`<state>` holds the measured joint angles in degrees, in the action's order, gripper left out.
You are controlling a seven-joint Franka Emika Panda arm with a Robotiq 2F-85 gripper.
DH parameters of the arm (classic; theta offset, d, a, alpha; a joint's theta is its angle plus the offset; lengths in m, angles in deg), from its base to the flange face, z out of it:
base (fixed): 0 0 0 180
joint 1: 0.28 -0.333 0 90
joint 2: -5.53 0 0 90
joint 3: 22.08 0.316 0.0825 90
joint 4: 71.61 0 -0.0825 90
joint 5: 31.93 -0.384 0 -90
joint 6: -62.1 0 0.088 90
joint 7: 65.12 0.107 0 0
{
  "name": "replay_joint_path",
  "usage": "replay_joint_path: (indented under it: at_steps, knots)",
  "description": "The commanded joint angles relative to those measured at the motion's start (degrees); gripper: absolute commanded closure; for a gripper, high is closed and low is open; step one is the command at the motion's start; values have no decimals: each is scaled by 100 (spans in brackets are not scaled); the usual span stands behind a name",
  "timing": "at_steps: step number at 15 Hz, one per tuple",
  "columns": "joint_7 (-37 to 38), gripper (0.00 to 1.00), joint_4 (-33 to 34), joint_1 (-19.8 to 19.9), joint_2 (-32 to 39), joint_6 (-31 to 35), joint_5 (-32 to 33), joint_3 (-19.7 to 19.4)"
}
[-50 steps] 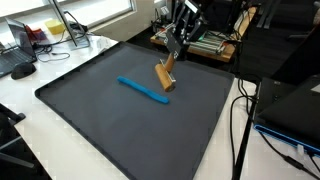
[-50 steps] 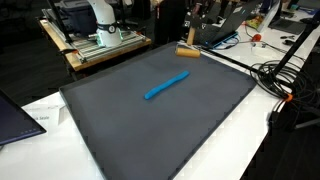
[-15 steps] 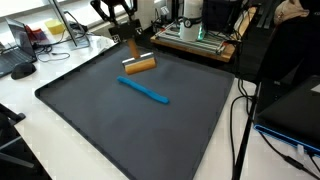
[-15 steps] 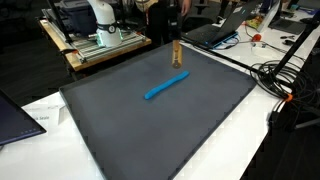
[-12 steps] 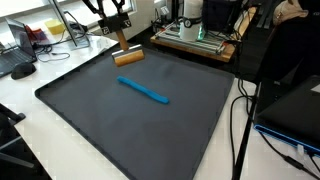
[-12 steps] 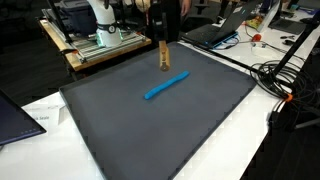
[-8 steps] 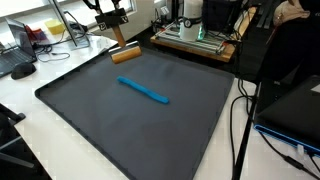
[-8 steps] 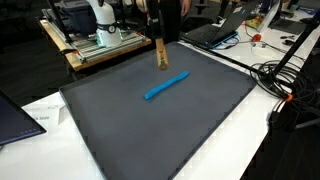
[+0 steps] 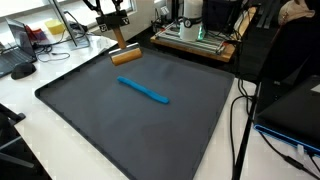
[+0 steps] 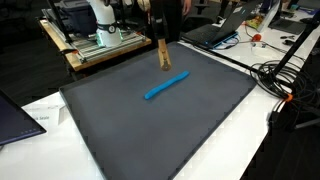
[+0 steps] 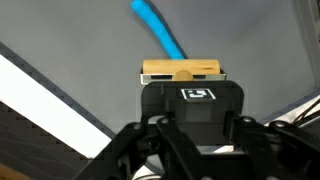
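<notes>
My gripper (image 9: 120, 36) is shut on the wooden handle (image 11: 196, 100) of a wooden roller (image 9: 126, 57), which hangs just above the far edge of the dark mat (image 9: 110, 125). In an exterior view the roller (image 10: 163, 56) points downward under the gripper (image 10: 160, 32). In the wrist view the roller (image 11: 180, 70) sits past my jaws (image 11: 195, 122), with the blue stick (image 11: 158, 30) beyond it. The blue stick (image 9: 143, 90) lies flat mid-mat, apart from the roller; it also shows in an exterior view (image 10: 166, 85).
A workbench with equipment (image 10: 100, 38) stands behind the mat. Cables (image 10: 275, 75) trail off one side. A laptop (image 10: 15, 115) sits by a mat corner. A black stand and cables (image 9: 245, 100) flank the mat's side.
Over the past seconds my gripper carried the wooden roller along the far edge of the mat. In the last half second it has barely moved. The blue stick has not moved.
</notes>
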<state>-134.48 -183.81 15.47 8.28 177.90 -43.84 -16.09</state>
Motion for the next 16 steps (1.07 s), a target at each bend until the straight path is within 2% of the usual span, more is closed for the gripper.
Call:
replay_joint_path:
  at_steps: [1,8,16]
  knots:
    - [-365,78,-372,-574,-408,446,60,-343]
    - [-1015,78,-861,-1172,-1002,742,452,-485]
    - [-863,78,-1129,-1666,-1172,802,1394,-380]
